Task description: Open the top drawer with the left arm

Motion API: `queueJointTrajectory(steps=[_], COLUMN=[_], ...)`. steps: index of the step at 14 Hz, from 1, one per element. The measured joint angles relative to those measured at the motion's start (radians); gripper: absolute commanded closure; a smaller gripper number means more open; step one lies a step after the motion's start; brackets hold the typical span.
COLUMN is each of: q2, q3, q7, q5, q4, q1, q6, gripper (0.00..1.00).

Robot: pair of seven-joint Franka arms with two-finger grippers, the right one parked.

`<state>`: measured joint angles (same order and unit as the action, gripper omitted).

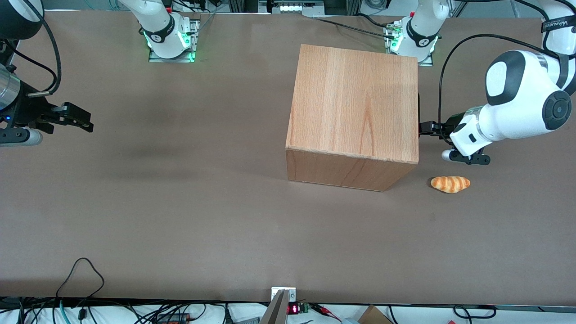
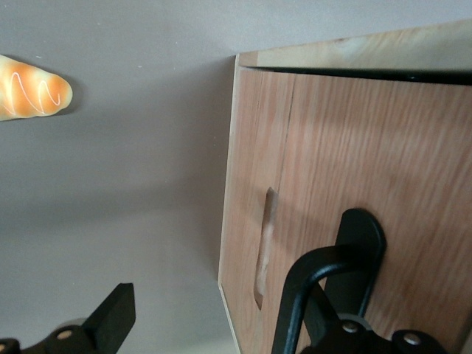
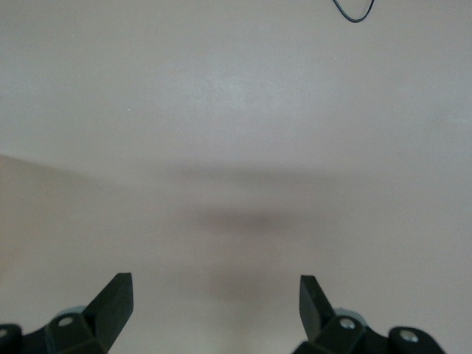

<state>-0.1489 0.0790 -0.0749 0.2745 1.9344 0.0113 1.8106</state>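
The top drawer (image 2: 383, 147) shows its wooden front panel in the left wrist view, sitting flush in the wooden cabinet (image 1: 355, 99). Its slim black handle (image 2: 361, 236) runs along that panel and shows as a thin dark strip (image 1: 419, 112) in the front view. My left arm's gripper (image 1: 427, 128) is right in front of the drawer, at the handle. The gripper (image 2: 219, 306) is open. One fingertip (image 2: 114, 313) hangs over the table past the cabinet's edge. The other finger sits close against the panel, partly hidden by the handle's curved end.
A small bread roll (image 1: 450, 183) lies on the brown table (image 1: 180, 202), nearer the front camera than my gripper; it also shows in the left wrist view (image 2: 29, 87). A narrow slot (image 2: 264, 243) is cut in the panel strip beside the drawer front.
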Motion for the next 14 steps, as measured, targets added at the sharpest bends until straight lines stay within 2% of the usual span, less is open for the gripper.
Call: queueJointTrajectory(steps=[7,14], q2=[-0.007,-0.006], q3=[0.000,-0.010], q7=[-0.002,-0.004], q5=[-0.009,-0.074], q4=[0.001,0.000], q1=[0.000,0.032], q6=[0.004,0.006], gripper=[0.00,0.00])
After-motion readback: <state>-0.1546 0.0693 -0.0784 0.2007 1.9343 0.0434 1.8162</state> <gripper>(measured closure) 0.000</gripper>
